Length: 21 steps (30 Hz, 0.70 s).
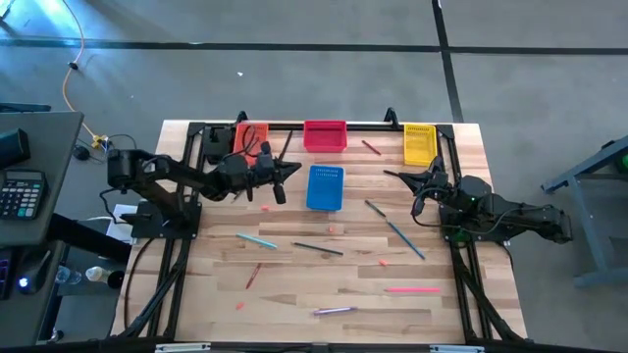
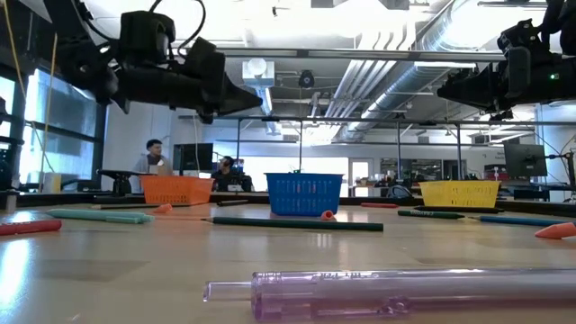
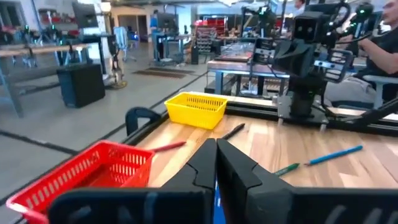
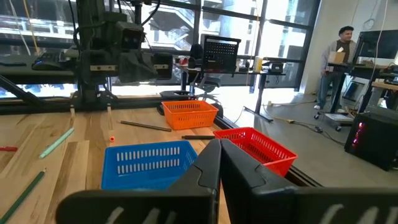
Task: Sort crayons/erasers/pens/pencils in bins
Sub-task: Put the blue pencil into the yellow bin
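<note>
Four bins sit toward the worktop's [image 1: 294, 294] far edge: orange [image 1: 250, 137], red [image 1: 325, 135] and yellow [image 1: 420, 144] in a row, blue [image 1: 325, 186] nearer the middle. Pens, pencils, crayons and erasers lie scattered on the wood, among them a teal pen [image 1: 256, 240], a dark pencil [image 1: 318, 249] and a pink pen [image 1: 412, 290]. Left gripper [image 1: 292, 172] hangs closed and empty between the orange and blue bins. Right gripper [image 1: 392, 176] is closed, empty, below the yellow bin.
</note>
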### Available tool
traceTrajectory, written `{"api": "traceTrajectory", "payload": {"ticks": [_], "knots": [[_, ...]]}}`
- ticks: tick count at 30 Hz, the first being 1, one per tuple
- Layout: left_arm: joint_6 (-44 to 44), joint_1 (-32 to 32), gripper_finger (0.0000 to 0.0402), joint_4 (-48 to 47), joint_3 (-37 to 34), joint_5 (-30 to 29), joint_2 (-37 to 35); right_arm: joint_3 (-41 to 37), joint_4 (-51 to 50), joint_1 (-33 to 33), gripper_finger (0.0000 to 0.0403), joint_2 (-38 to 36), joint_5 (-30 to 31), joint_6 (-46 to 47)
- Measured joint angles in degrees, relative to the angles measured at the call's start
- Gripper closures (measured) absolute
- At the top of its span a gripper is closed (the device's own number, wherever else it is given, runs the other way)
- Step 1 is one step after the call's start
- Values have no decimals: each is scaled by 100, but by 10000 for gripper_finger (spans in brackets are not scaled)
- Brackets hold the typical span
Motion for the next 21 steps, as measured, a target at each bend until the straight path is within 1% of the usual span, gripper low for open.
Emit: {"api": "traceTrajectory", "payload": {"ticks": [4,9,12,18,21], "knots": [[13,101,401,97,0,-105,43,0,2,0,401,0,0,-3],[13,241,401,101,-12,115,43,0,27,0,401,0,2,-7],[15,322,401,252,-158,220,43,0,36,0,401,0,2,6],[-42,424,401,1019,-716,236,43,0,65,0,401,0,5,756],[-48,419,401,1260,-915,232,43,0,138,0,401,0,4,1167]]}}
